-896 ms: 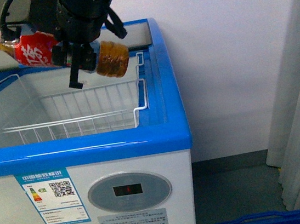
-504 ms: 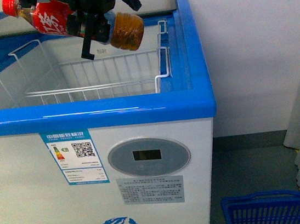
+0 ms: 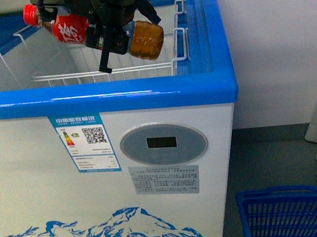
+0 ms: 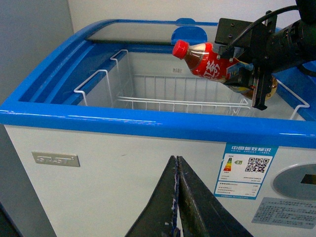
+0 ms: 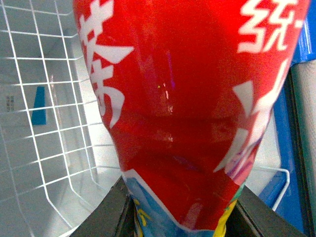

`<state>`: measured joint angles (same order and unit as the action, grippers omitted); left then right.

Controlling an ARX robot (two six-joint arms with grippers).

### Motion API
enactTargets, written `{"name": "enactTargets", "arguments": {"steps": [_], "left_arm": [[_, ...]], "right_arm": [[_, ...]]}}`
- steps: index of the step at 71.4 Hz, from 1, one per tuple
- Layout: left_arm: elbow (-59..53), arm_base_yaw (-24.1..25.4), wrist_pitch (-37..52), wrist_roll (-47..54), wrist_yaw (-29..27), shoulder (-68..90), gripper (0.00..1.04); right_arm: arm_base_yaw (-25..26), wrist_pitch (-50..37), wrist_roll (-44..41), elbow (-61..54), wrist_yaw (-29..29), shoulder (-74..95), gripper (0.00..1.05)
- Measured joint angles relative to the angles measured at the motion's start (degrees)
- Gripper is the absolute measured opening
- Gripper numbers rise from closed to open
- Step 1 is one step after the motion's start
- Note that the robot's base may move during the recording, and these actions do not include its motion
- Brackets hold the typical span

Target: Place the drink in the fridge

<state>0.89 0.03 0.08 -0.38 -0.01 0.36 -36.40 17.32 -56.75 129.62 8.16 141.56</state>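
The right pincer [image 3: 108, 40] is clamped on the drink [image 3: 71, 30], which hangs in the air above the fridge [image 3: 143, 91], over its open top and nearer its right end. The bottle lies almost on its side, red cap tipped slightly up and pointing toward the fridge's left end. It touches neither the blue rim nor the wire rack [image 3: 106, 74] inside the fridge below it.

The bottle looks nearly full of brown liquid, so it is probably fairly heavy for its size, and the liquid will shift if it is swung. The thin plastic wall likely gives under pressure, and the glossy label looks slippery. The present hold, around the labelled middle, sits near the balance point and seems the sound place to grip. A hold near the cap or base would let the bottle pivot.

The left pincer [image 4: 176, 165] has its fingers pressed together with nothing between them, low in front of the fridge. A blue basket [image 3: 293, 212] stands on the floor beside the fridge's right end.
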Motion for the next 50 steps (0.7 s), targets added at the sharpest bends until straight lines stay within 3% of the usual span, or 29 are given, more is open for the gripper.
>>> {"name": "enactTargets", "arguments": {"steps": [33, 50], "left_arm": [[0.0, 0.0, 0.0, 0.0, 0.0, 0.0, 0.03], [0.0, 0.0, 0.0, 0.0, 0.0, 0.0, 0.03]], "right_arm": [[0.0, -4.3, 2.2, -0.8, 0.2, 4.8, 0.35], [0.0, -6.0, 3.6, -4.0, -0.6, 4.0, 0.96]]}}
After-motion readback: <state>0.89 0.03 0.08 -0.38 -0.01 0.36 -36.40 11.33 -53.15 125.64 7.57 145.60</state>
